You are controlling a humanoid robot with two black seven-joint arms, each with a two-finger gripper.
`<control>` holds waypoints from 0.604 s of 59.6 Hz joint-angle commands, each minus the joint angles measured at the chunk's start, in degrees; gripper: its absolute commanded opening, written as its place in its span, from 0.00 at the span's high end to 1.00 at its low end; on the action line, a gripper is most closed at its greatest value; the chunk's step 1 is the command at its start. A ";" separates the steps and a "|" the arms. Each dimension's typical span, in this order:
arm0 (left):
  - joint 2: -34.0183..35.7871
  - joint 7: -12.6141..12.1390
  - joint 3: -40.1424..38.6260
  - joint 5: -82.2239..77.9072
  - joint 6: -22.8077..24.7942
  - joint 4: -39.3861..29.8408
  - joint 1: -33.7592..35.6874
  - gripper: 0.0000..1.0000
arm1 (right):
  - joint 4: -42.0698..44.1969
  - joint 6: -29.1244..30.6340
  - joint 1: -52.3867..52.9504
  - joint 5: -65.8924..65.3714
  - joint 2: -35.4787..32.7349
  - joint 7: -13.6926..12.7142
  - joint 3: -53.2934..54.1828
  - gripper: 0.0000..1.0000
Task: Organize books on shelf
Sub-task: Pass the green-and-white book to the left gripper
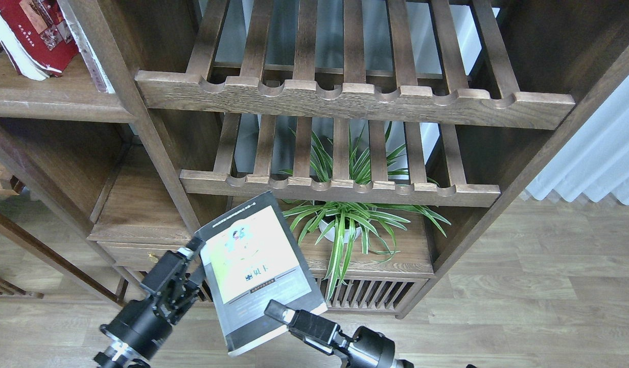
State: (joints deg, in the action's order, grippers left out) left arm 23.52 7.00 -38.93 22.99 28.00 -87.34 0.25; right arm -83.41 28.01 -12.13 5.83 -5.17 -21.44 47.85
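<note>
Walnut-coloured bookcase woodwork fills most of the view, with grey-brown plank flooring below and a pale curtain (600, 153) at three o'clock. Two slatted racks (355, 99) with scalloped front rails span the middle, and a spider plant (345, 225) in a white pot sits on the lower board behind them. At ten o'clock lies the shelf (48, 97), a flat solid board with a rounded front edge, where a red book (36, 30) with photos leans beside a pale one (92, 56). The thick black-edged book (255, 266) with its yellow-green panel is held in the air at six o'clock, cover toward the camera and tilted, well apart from that shelf. The left pincer (194, 255) meets its left edge and looks clenched on it, though the fingers are partly hidden by the cover. The right pincer (278, 309) touches the lower right corner, one finger lying over the cover; whether it truly clamps the book I cannot tell. By my judgement the step in hand is carrying this book toward the shelf, with shelving not yet done. The next move calls for raising it toward ten o'clock, turning it upright and sliding it in beside the books already standing there, clearing the upright post between. Writing on the cover appears upright but tilted and is too small to read; a large dark character shows near the middle, plus a cartoon figure.
</note>
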 commanded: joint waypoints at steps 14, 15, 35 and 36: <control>-3.31 0.73 2.28 -1.11 0.00 1.65 1.16 0.57 | 0.17 -0.01 -0.44 -1.26 0.77 -0.27 -0.56 0.97; -3.31 0.73 2.28 -1.11 0.00 1.65 1.07 0.59 | 0.17 -0.01 -0.44 -1.26 0.77 -0.27 -0.56 0.97; 0.82 1.08 1.67 -0.75 0.00 1.12 0.55 0.89 | 1.41 -0.01 0.17 -1.18 0.69 -0.18 0.31 0.96; 1.00 1.08 1.58 -0.75 0.00 1.12 0.55 0.89 | 1.41 -0.01 0.17 -1.18 0.69 -0.18 0.31 0.96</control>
State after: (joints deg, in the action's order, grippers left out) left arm 23.02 8.01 -36.67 22.28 28.01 -86.13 0.85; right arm -82.15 27.99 -12.18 4.49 -4.36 -21.82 47.61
